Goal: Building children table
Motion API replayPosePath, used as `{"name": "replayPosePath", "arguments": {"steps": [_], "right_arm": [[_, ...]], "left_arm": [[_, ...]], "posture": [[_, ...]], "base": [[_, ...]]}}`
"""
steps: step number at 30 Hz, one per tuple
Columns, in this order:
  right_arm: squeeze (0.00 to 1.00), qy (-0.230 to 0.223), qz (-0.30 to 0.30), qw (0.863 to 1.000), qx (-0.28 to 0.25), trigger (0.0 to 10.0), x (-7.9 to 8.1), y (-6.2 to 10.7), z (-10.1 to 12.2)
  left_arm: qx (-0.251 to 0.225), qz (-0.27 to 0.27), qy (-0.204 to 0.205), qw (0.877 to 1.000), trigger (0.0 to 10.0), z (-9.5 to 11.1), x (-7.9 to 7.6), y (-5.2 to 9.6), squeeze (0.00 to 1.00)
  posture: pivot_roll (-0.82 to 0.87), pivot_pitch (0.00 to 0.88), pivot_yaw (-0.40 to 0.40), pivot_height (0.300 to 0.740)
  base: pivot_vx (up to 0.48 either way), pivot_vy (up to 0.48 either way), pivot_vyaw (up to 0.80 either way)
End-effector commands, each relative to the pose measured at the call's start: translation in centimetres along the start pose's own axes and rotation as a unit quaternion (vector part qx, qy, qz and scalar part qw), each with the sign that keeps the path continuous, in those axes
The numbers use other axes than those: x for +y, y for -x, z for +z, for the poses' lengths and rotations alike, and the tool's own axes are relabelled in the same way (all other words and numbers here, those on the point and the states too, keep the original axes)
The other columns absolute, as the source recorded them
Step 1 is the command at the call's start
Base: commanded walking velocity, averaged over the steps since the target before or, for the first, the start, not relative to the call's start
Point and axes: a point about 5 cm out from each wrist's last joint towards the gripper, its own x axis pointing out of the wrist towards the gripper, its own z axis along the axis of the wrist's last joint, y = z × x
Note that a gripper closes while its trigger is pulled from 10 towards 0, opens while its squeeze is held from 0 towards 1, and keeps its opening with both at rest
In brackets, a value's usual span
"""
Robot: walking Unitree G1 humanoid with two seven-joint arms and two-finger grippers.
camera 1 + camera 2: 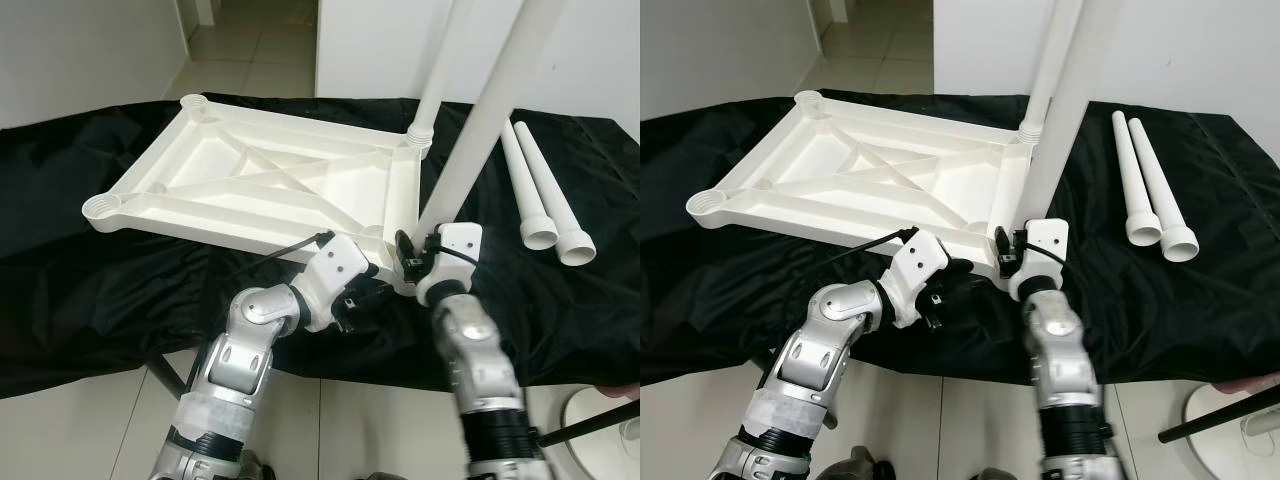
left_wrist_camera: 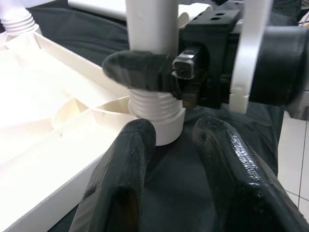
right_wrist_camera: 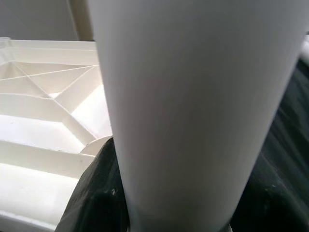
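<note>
The upturned table top (image 1: 250, 175) is laid on a cloth-covered surface (image 1: 90, 290), with one leg (image 1: 435, 90) stood upright in its far right corner socket and another leg (image 1: 480, 130) set in the near right corner socket. That near leg is clasped at its base by the right gripper (image 1: 408, 255), while the left gripper (image 1: 365, 297) is held just left of it at the table top's near edge. Two loose legs (image 1: 545, 195) are laid side by side on the cloth, to the right of the table top.

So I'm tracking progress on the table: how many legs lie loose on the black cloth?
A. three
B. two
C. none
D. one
B: two loose legs lie side by side on the cloth, right of the upturned tabletop.
</note>
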Motion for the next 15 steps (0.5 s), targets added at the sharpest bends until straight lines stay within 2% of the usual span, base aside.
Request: {"name": "replayPosePath", "arguments": {"steps": [1,4,6,8,9,15], "right_arm": [[0.00,0.001,-0.031,0.998,0.046,10.0,-0.6,0.5,-1.8],[0.00,-0.010,-0.042,0.998,0.038,10.0,0.0,0.6,-1.7],[0.00,-0.021,-0.032,0.999,0.022,10.0,0.8,0.6,-1.1],[0.00,-0.028,-0.023,0.999,0.012,10.0,0.9,0.6,-0.8],[1.00,-0.031,-0.017,0.999,0.003,10.0,0.8,0.6,-0.5],[1.00,-0.040,0.000,0.999,-0.018,10.0,0.7,0.6,0.4]], "left_arm": [[0.003,0.137,0.007,0.990,10.0,-0.2,1.2,-0.2,0.00],[0.003,0.139,0.007,0.990,10.0,-0.1,1.4,-0.2,0.00],[0.001,0.141,0.005,0.990,10.0,0.0,1.5,-0.2,0.00],[0.001,0.140,0.003,0.990,10.0,0.0,1.5,-0.2,0.00],[0.000,0.140,0.002,0.990,10.0,0.0,1.5,-0.1,0.00],[0.000,0.141,0.001,0.990,10.0,0.0,1.6,-0.1,0.00]], "posture": [[-0.02,0.009,0.007,0.740],[-0.02,0.004,0.008,0.740],[-0.02,0.000,0.012,0.740],[-0.02,0.000,0.011,0.740],[-0.02,0.000,0.010,0.740],[-0.02,0.000,0.009,0.740]], "base": [[0.000,0.000,0.00],[0.000,0.000,0.00],[0.000,0.000,0.00],[0.000,0.000,0.00],[0.000,0.000,0.00],[0.000,0.000,0.00]]}}
